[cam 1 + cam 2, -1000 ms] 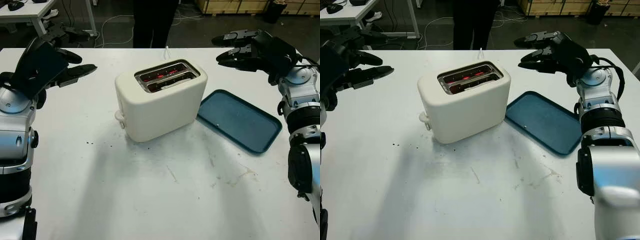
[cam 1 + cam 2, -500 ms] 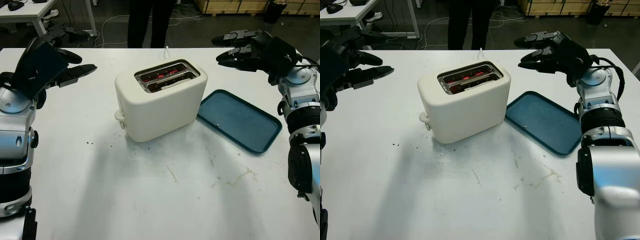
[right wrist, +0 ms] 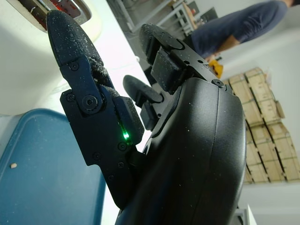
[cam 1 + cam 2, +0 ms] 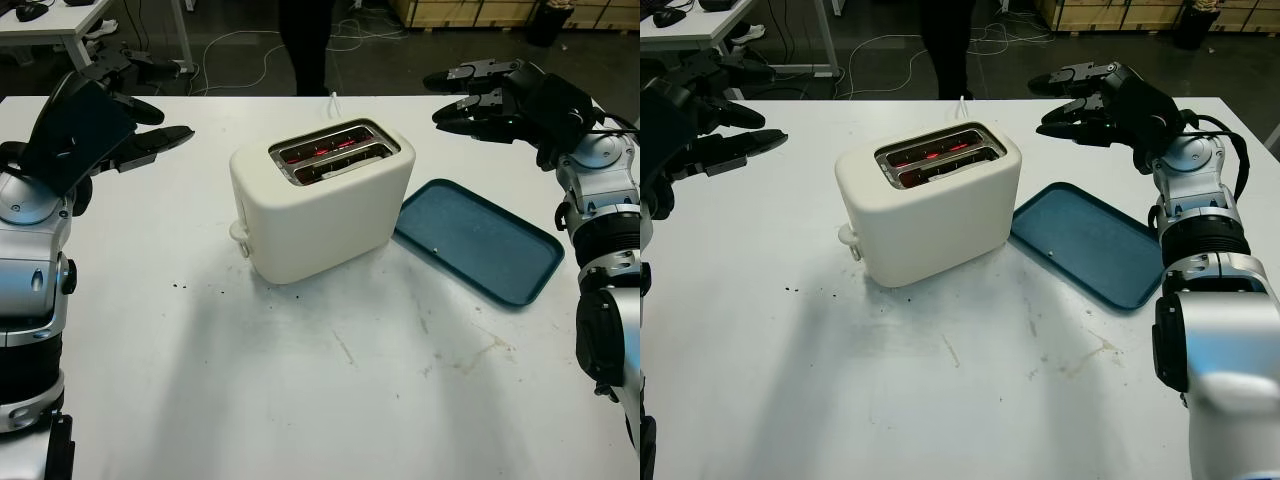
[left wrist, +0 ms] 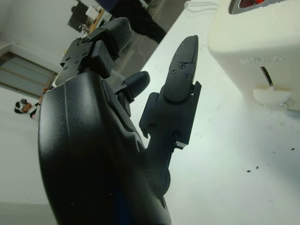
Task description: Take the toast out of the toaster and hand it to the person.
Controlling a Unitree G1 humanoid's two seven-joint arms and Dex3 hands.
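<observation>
Diagonally set toaster (image 4: 322, 200), slots up

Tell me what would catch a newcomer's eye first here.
The cream toaster at the middle of the white table, its slots glowing red inside. The left hand and right hand hang open above the table on either side of it. A blue tray lies at the toaster's right.

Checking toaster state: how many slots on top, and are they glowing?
2. Both run side by side along the top of the toaster: the far slot glows red; the near slot looks darker. Any toast inside can't be made out.
</observation>
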